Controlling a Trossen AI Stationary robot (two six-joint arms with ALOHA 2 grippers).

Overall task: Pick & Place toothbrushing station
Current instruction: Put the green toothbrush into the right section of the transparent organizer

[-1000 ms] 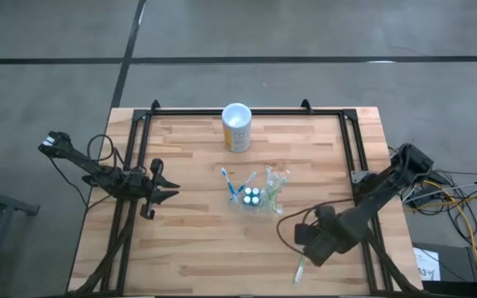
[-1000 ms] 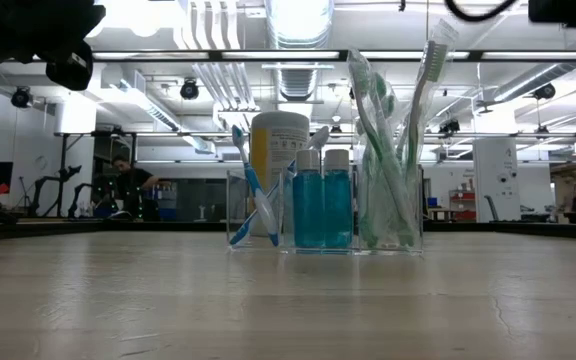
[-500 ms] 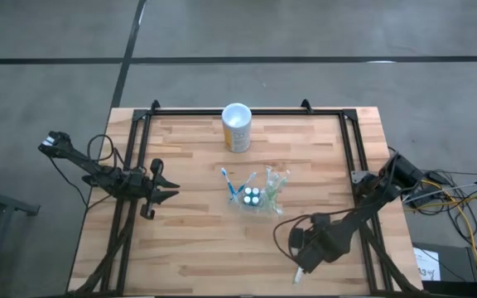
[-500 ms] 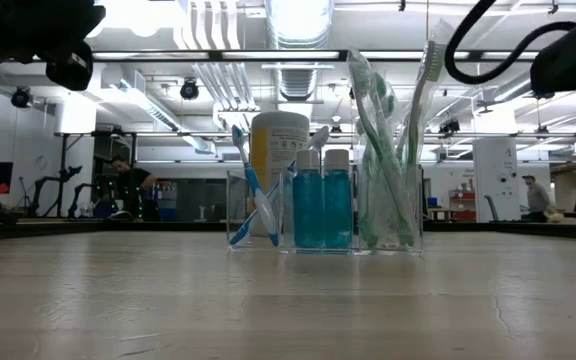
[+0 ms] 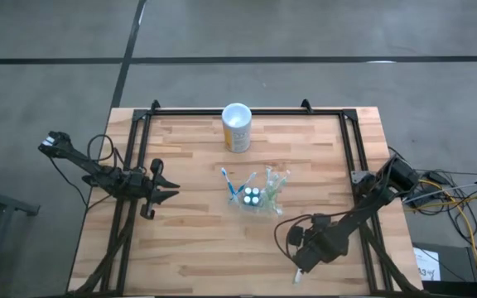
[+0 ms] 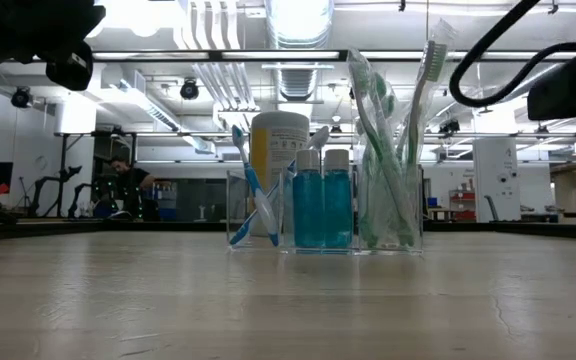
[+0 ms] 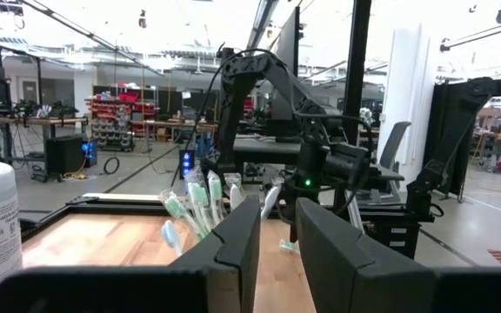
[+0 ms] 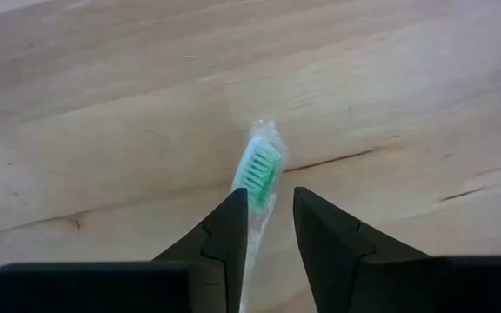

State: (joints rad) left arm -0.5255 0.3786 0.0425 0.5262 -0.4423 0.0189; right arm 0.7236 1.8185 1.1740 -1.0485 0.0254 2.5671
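Observation:
The toothbrushing station (image 5: 255, 196), a clear holder with several toothbrushes and blue bottles, stands on its base at the table's middle; it also shows in the low view (image 6: 323, 215). A wrapped toothbrush with green bristles (image 8: 259, 169) lies flat on the wood near the front right (image 5: 297, 275). My right gripper (image 8: 268, 200) points down over it, open, with one finger on each side of its handle; the head sticks out beyond the tips. My left gripper (image 5: 172, 189) hovers open and empty at the table's left.
A white canister with a partly yellow label stands at the far middle of the table. A black frame (image 5: 350, 141) runs along the table's left, far and right sides. Bare wood lies between the station and the near edge.
My right gripper has gone a little toward the table's left edge and down, closer over the lying toothbrush. The toothbrush, the station and my left arm have stayed where they were.

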